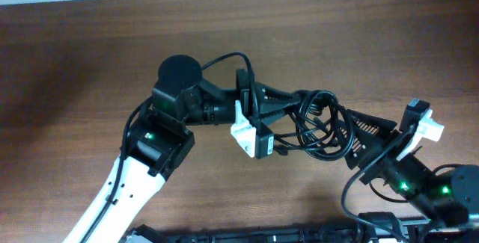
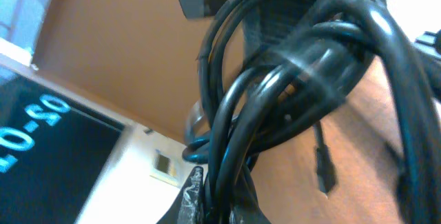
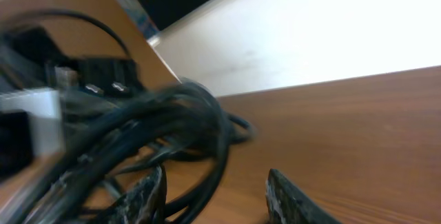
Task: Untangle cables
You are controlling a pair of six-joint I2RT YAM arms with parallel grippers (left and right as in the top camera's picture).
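Note:
The cables (image 1: 322,123) are a tangled bundle of thin black loops held over the middle of the wooden table (image 1: 90,56). My left gripper (image 1: 299,107) reaches in from the left and is shut on the bundle's left side. In the left wrist view the cables (image 2: 289,79) run down between the pressed fingertips (image 2: 200,196), and one plug (image 2: 324,169) dangles below. My right gripper (image 1: 346,134) sits at the bundle's right edge. In the right wrist view its jaws (image 3: 217,193) stand apart, with one strand of the cables (image 3: 172,120) looping between them near the left finger (image 3: 148,196).
The left arm's own thicker wire (image 1: 224,60) arches over its wrist. A white camera mount (image 1: 243,127) sticks out beside the bundle, and another (image 1: 426,127) sits on the right arm. A black rail (image 1: 262,235) runs along the table's near edge.

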